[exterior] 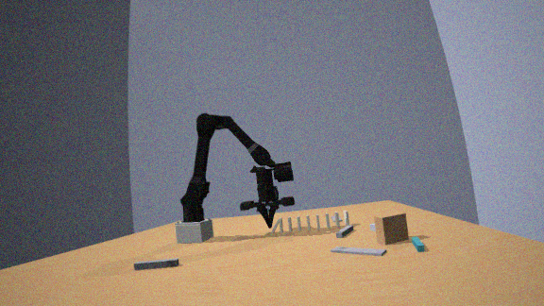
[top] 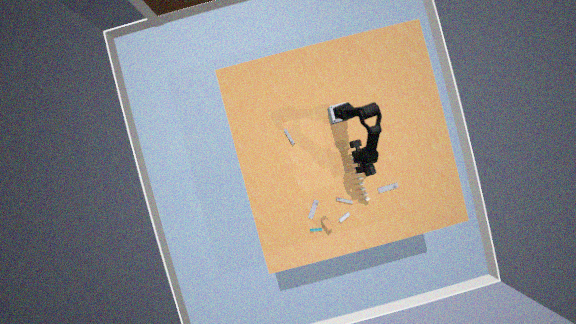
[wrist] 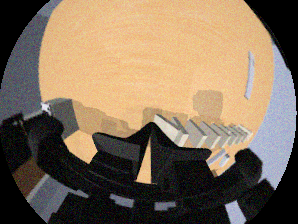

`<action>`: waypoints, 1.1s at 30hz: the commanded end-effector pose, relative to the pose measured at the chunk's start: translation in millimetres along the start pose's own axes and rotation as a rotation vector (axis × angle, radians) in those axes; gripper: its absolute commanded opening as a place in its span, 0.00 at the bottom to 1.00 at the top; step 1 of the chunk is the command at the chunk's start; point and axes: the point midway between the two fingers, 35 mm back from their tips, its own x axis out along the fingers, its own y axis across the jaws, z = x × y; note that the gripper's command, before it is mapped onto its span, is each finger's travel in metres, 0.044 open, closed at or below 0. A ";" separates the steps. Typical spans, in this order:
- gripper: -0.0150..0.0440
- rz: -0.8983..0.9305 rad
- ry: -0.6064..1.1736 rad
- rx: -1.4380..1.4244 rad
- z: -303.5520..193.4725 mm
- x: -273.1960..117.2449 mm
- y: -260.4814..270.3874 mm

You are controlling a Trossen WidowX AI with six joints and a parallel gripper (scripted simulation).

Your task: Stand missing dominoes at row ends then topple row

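A row of thin pale dominoes (top: 361, 183) (exterior: 308, 223) (wrist: 212, 136) runs away from the arm's base. The end domino nearest the base (exterior: 277, 227) (wrist: 170, 131) is tilted, its top leaning along the row against its neighbour. In the exterior view the others look upright. My gripper (exterior: 270, 227) (wrist: 151, 124) is shut and empty, pointing down. Its fingertips are low, beside the leaning domino on the base side; whether they touch it I cannot tell. In the top view the arm hides the fingertips and the near part of the row.
Grey bars lie flat: one (top: 289, 137) (exterior: 156, 264) on the base side, one (top: 388, 188) (wrist: 250, 75) across the row, and others (top: 313, 209) (top: 344, 201) (top: 344, 217) near the far end. A brown block (exterior: 393, 229) stands and a teal bar (top: 316, 230) (exterior: 417, 244) lies flat beyond.
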 end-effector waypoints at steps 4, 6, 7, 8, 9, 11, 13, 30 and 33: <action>0.25 -0.121 0.021 0.044 -14.7 -27.4 -25.0; 0.25 -0.097 0.017 0.034 -11.8 -33.3 -25.6; 0.25 -0.083 0.015 0.028 -10.1 -36.7 -25.8; 0.25 -0.065 0.012 0.021 -8.1 -41.1 -26.0; 0.25 -0.039 0.008 0.010 -5.0 -47.9 -26.0; 0.25 -0.003 0.003 -0.005 -0.9 -57.6 -25.6; 0.25 0.001 0.002 -0.007 -0.3 -58.8 -25.5; 0.25 0.001 0.002 -0.007 -0.3 -58.8 -25.5; 0.25 0.001 0.002 -0.007 -0.3 -58.8 -25.5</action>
